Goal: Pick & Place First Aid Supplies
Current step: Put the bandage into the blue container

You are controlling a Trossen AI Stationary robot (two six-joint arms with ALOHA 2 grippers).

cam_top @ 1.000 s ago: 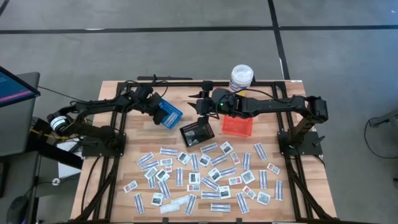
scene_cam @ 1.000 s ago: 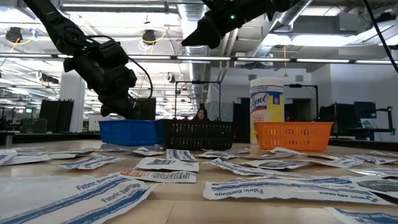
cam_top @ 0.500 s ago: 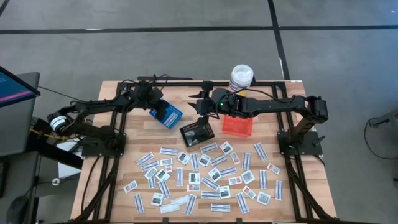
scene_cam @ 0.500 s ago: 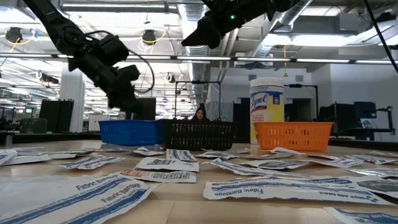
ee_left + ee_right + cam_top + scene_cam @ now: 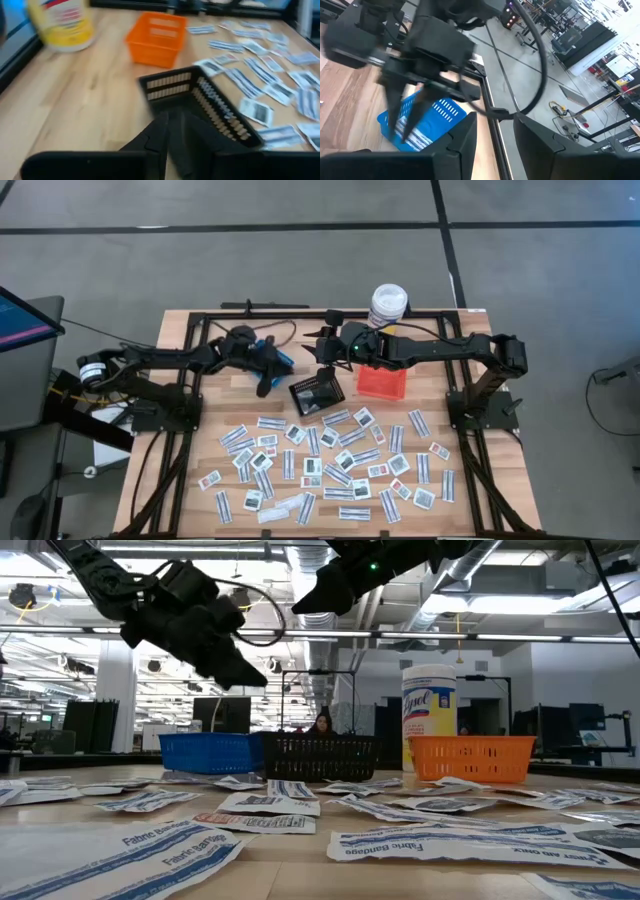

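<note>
Packets lie flat, thin, light, slippery across bench front half; pinch an edge. Left gripper fingers narrow, empty; right gripper fingers apart, empty.

I see a big robot lab: pipes on the ceiling, lamps, many desks with screens.

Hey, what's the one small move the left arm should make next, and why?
Probably swing the left gripper from the blue basket toward the loose packets and lower it over one. Its fingers are apart with nothing between them, it hangs high, and many packets lie unsorted on the table. The right gripper waits raised near the black basket.
</note>
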